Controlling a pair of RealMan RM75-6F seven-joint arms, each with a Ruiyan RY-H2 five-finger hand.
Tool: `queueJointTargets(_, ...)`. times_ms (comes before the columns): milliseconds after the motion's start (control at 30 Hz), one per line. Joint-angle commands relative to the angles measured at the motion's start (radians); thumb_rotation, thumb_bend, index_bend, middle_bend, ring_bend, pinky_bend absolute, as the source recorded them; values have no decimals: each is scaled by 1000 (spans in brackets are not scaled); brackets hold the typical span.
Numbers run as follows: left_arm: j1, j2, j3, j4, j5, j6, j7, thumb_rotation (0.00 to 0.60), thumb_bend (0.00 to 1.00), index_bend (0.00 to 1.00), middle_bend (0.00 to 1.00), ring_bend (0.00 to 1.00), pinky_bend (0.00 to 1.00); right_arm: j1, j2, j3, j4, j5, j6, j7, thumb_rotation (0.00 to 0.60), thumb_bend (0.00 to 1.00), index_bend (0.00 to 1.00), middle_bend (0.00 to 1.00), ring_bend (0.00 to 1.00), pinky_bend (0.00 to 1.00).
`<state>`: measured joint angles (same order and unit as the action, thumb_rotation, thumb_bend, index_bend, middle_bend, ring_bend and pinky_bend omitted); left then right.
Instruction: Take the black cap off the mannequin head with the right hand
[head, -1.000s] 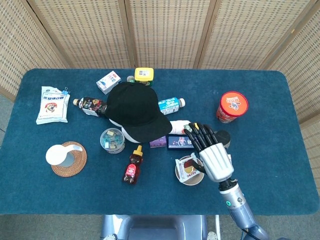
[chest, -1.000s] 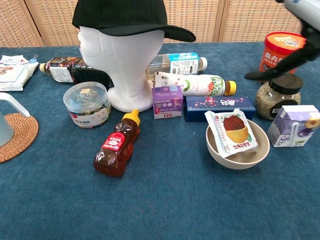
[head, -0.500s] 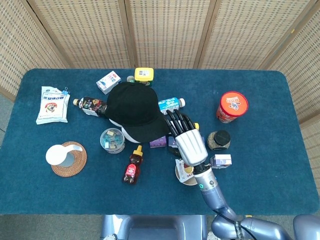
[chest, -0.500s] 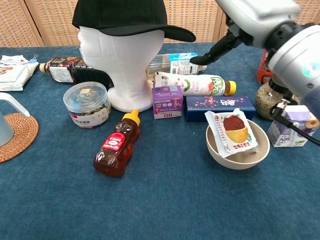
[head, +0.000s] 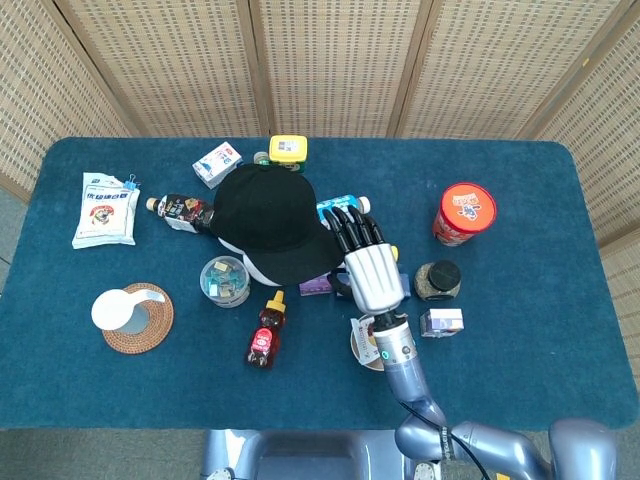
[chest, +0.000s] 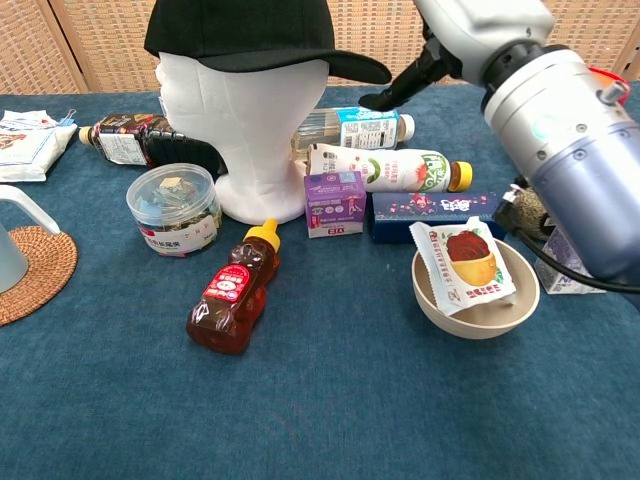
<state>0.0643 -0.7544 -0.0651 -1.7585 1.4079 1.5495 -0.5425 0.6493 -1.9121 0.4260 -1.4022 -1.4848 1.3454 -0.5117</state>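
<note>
While the black cap (head: 268, 222) sits on the white mannequin head (chest: 255, 135), I see my right hand (head: 366, 262) just beside its brim, fingers (chest: 395, 88) straight and spread (holding nothing). Behind the mannequin head lies a dark bottle (chest: 140, 140); my left hand is out of sight.

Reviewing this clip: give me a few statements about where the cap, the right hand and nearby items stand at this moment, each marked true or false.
1. The black cap sits on the mannequin head. True.
2. The right hand grips the cap's brim. False: its fingers are spread beside the brim and hold nothing.
3. The honey bottle lies in front of the mannequin head in the chest view. True.
4. The bowl holds a glass jar. False: a snack packet rests in it.
5. The left hand reaches for the cap. False: neither view shows it.
</note>
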Motion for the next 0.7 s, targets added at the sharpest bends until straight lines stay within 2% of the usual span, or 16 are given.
queueJointTargets(33,0,0,0,-2,-1,-1,2,600,198,0,0,0,55,23,-32,15,35,12,17,-2,600,0,80,162,128,190)
queueJointTargets(267,-2,3,-3,0,-10,-8,-6,600,198,0,0,0,55,70,-119,33,163,26,62,37,600,0,133,210,162,193)
queueJointTargets(467,-3,6,-6,2,-18,-17,-14,600,197,0,0,0,55,106,-174,52,267,31,104,87,600,8,217,324,258,258)
queueJointTargets(700,-6,3,-3,-4,-11,-21,7,600,198,0,0,0,55,141,-191,72,316,46,121,102,600,164,328,463,376,340)
